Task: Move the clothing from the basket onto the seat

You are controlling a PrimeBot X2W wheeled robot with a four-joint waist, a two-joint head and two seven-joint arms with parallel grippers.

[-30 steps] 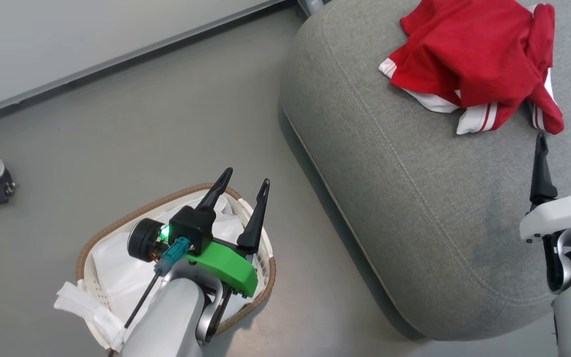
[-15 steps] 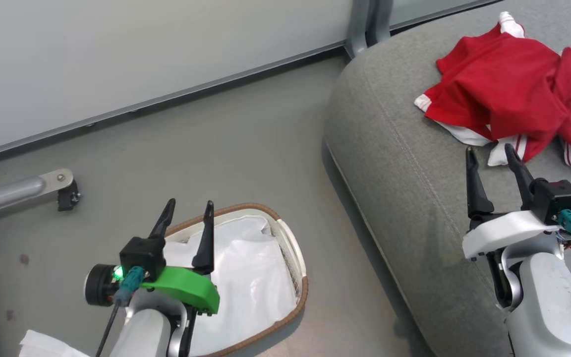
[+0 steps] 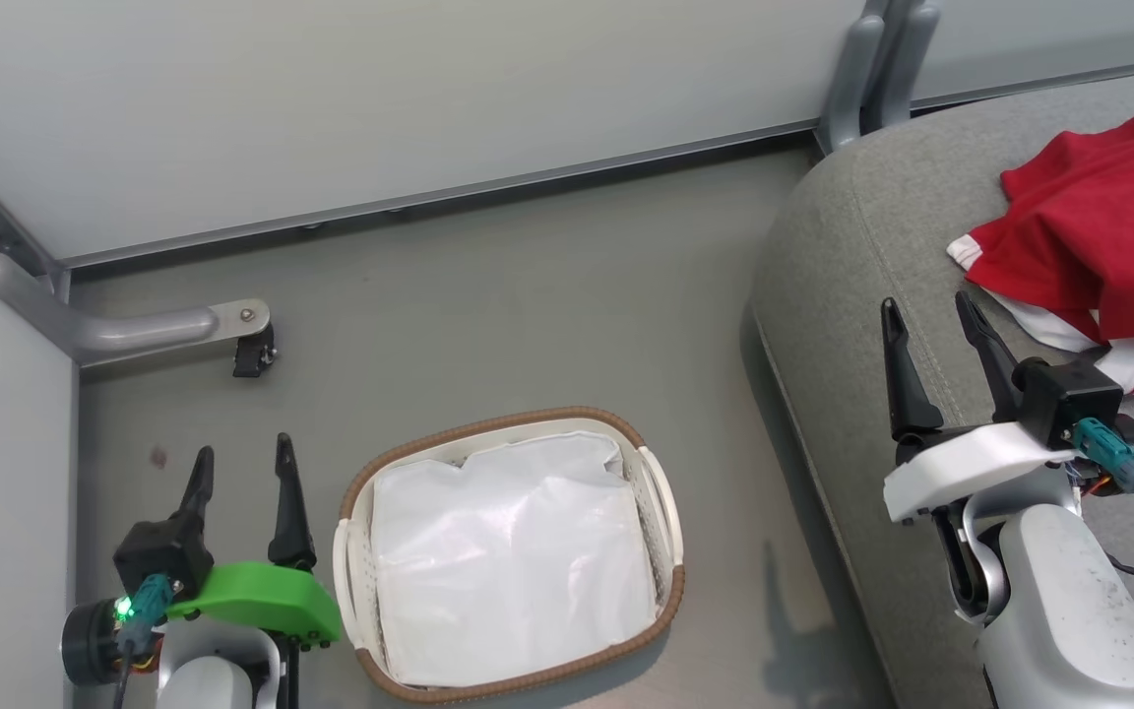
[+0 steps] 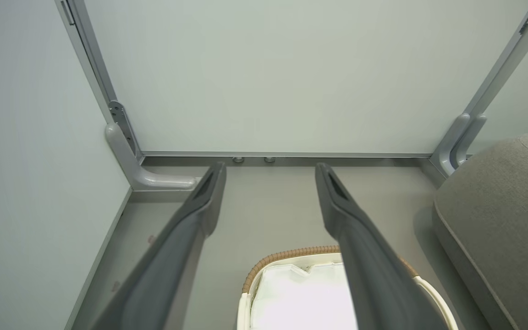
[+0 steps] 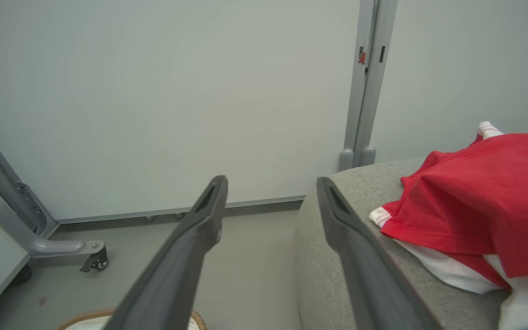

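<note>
Red clothing [image 3: 1108, 226] on seat [image 3: 852, 256]; basket [image 3: 488, 423] lengthwise left-to-right; left gripper [image 3: 242, 445] and right gripper [image 3: 926, 300] wide, empty

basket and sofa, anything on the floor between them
Nothing: the head view shows a bare strip of grey floor between the basket and the sofa.

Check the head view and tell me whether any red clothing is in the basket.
No, the basket holds its white liner sheet, while the red clothing lies on the grey sofa.

lab mock-up: caster-footed partition panels [image 3: 380, 108], grey sofa [image 3: 852, 276]
</note>
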